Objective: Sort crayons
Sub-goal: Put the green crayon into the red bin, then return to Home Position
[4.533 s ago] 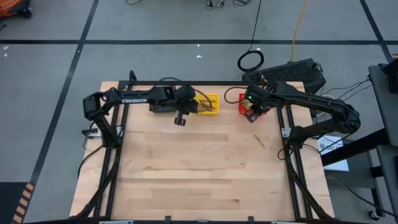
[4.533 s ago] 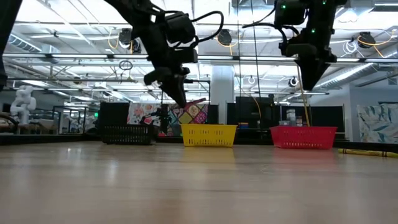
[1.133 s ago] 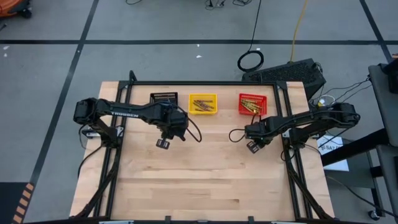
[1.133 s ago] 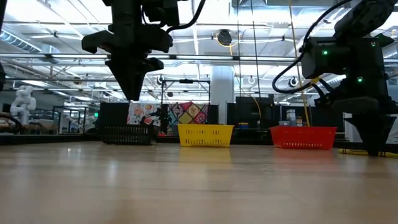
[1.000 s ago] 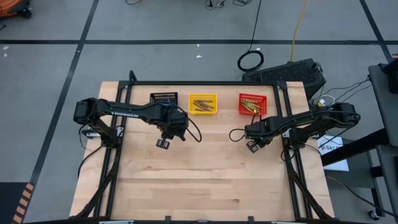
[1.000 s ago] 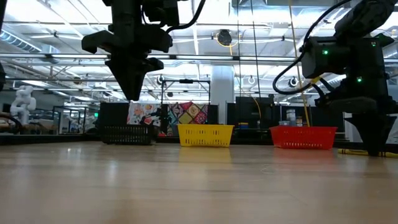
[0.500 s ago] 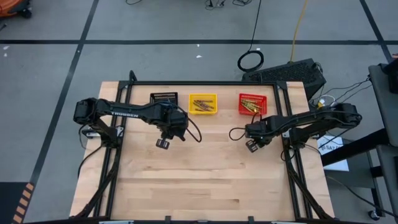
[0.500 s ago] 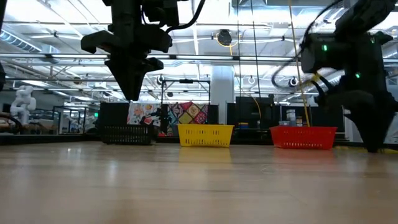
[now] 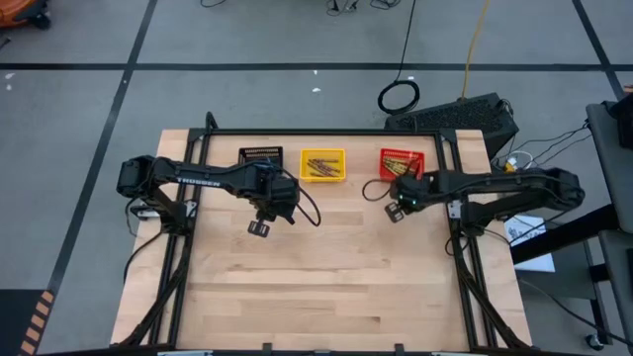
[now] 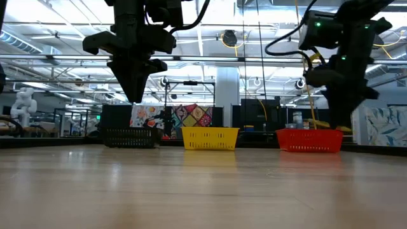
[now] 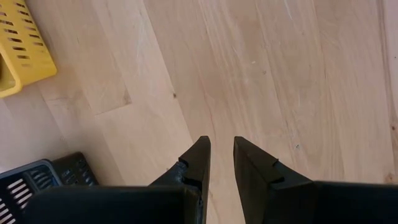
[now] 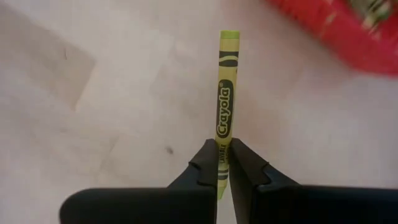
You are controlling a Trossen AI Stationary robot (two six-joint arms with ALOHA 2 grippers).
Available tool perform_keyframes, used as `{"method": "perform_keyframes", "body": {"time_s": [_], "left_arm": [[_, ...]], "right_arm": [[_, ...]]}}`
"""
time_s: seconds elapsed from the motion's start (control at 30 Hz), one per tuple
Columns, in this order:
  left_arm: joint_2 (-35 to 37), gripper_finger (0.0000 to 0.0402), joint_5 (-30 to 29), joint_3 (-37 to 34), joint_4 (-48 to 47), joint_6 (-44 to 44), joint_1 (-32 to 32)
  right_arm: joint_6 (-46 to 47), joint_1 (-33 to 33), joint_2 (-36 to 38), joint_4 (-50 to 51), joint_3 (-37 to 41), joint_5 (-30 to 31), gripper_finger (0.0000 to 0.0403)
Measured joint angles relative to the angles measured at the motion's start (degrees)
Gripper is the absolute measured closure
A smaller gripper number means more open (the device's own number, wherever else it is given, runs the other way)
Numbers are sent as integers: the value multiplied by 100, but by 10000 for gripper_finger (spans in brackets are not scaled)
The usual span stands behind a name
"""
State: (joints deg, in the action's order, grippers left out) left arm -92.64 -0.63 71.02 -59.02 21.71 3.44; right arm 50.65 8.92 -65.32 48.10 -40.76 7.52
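Only in the right wrist view is a yellow-green crayon [image 12: 223,115] being shown clamped in the right gripper [image 12: 222,163], beside the red bin [image 9: 400,165] at the table's [image 9: 326,277] one o'clock. Meanwhile the left gripper [image 11: 221,163] is being held slightly apart, nothing between, above bare wood. Behind, a workshop is being seen.

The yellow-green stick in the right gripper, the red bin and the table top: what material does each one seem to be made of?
The yellow-green stick looks like a wax crayon in a matte paper wrapper: printed "Crayola" lettering and black bands show, and the right gripper pinches it. The red bin seems moulded plastic, with slotted walls. The table top appears to be pale wooden planks with visible grain and seams, smooth finish.
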Motion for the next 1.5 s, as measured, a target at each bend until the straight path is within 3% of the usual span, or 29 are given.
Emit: {"method": "perform_keyframes", "body": {"time_s": [0.23,0.67,0.93,1.27,1.5], "left_arm": [[0,338,-1,0,0,-3,0],[0,338,-1,0,2,5,0],[0,338,-1,0,-8,1,0],[0,338,-1,0,-55,-36,0],[0,338,-1,0,8,-21,1]], "right_arm": [[-984,943,2,-70,-294,472,403],[-2471,2587,-165,-671,-362,444,403],[-2949,2857,-691,-712,-362,278,401],[-3174,2857,-853,-1137,-362,285,344],[-2990,2855,-830,-1150,-362,277,327]]}}
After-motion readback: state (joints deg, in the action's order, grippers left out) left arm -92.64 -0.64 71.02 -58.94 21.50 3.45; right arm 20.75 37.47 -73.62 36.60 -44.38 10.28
